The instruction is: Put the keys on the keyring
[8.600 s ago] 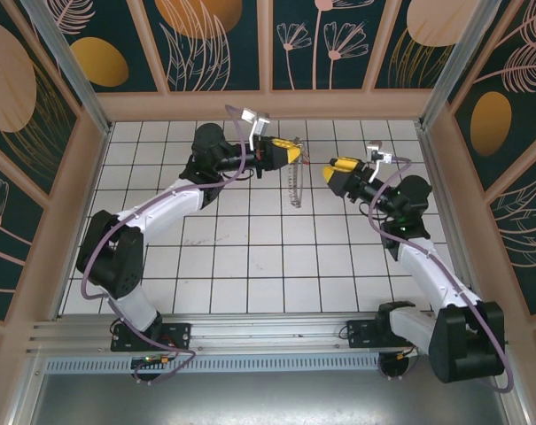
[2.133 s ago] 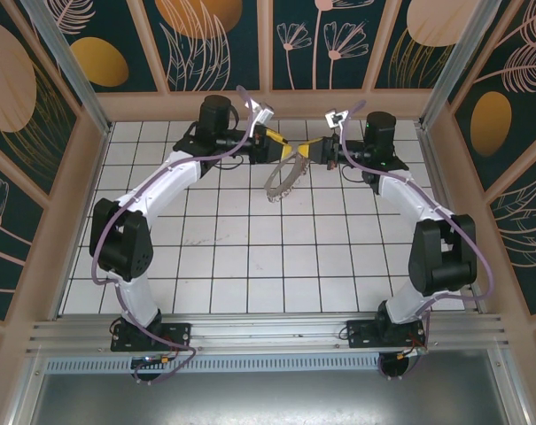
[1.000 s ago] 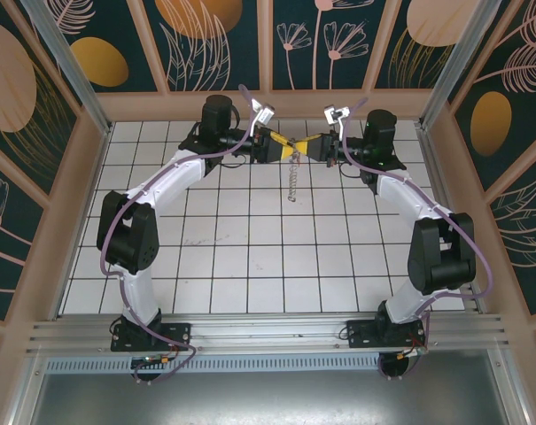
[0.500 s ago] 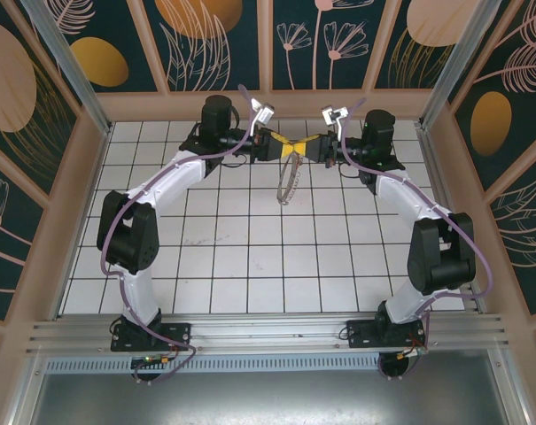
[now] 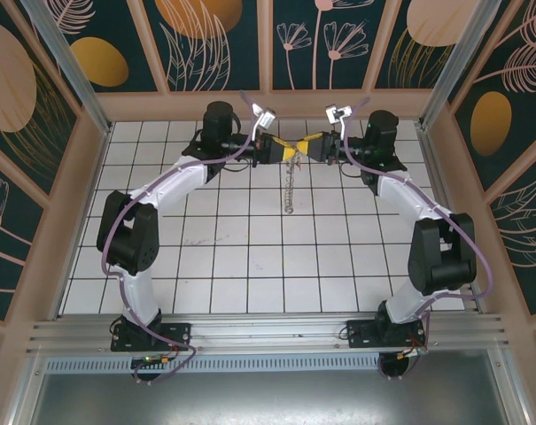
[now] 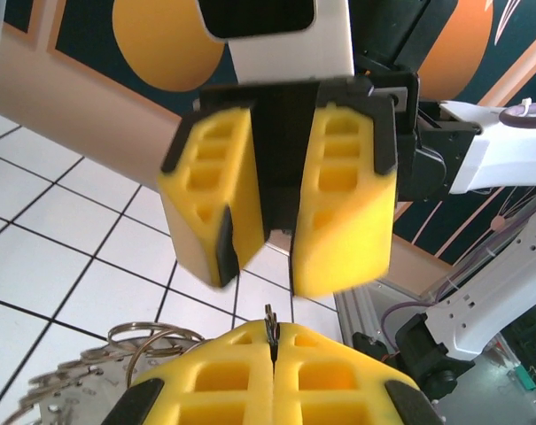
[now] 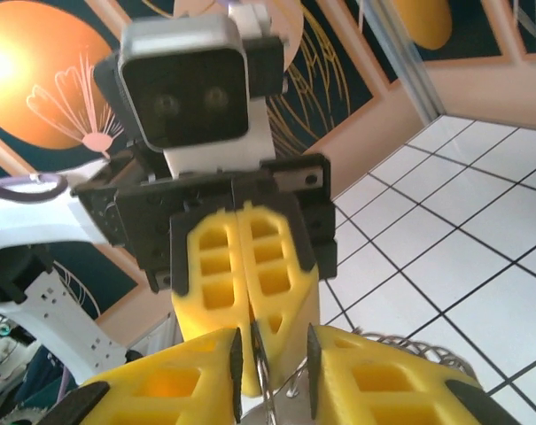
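left fingers (image 6: 325, 376) closed flat on a thin metal tab (image 6: 270, 326) at the top of the bunch (image 5: 290, 190); ring or key blade, cannot tell. right fingers (image 6: 343, 204) parted, tip to tip with the left ones at the far middle of the bench (image 5: 250, 257), both raised off it. the bunch dangles below the left fingers, clear of the tiles. handling, as a judgement: light, hard, smooth steel, so slippery against foam. it is stiff piece by piece but loose as a whole, free to swing and twist from one pinch point. the split ring is springy and will resist being pried. best hold looks to be on a flat face, pinched across the thickness, close to the ring so the free part is short. views: from overhead i get the layout, two arms meeting and the bunch hanging as a thin vertical line, but no detail of the grip. the left wrist view shows the tab nipped at the seam, wire loops (image 6: 151, 334) to the lower left and the gap in the facing fingers. the right wrist view shows a metal strip (image 7: 262, 359) standing in that gap; contact cannot be told.
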Robot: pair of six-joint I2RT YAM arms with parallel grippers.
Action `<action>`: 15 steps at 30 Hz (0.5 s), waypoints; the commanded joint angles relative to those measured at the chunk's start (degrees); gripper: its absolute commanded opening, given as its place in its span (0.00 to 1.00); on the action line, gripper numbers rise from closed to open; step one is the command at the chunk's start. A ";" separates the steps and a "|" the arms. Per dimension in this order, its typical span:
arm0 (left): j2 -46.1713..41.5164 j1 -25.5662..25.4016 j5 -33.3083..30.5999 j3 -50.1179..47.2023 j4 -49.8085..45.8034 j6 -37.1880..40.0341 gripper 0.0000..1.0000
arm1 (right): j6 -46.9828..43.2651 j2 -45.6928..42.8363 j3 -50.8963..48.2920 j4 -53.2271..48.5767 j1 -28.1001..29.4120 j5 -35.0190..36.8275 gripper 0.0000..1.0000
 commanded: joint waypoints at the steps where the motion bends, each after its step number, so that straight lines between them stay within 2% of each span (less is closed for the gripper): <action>1: -3.76 -0.44 -0.77 -1.21 8.66 -4.34 0.00 | 2.81 -3.76 -3.04 6.05 -1.14 -0.04 0.29; 10: -5.24 -0.43 -1.66 -2.56 12.56 -6.72 0.00 | 4.47 -5.86 -8.28 9.44 -1.17 -0.11 0.29; 15: -5.19 -0.44 -1.79 -2.54 12.88 -6.94 0.00 | 5.24 -6.57 -9.46 10.79 -0.91 0.06 0.22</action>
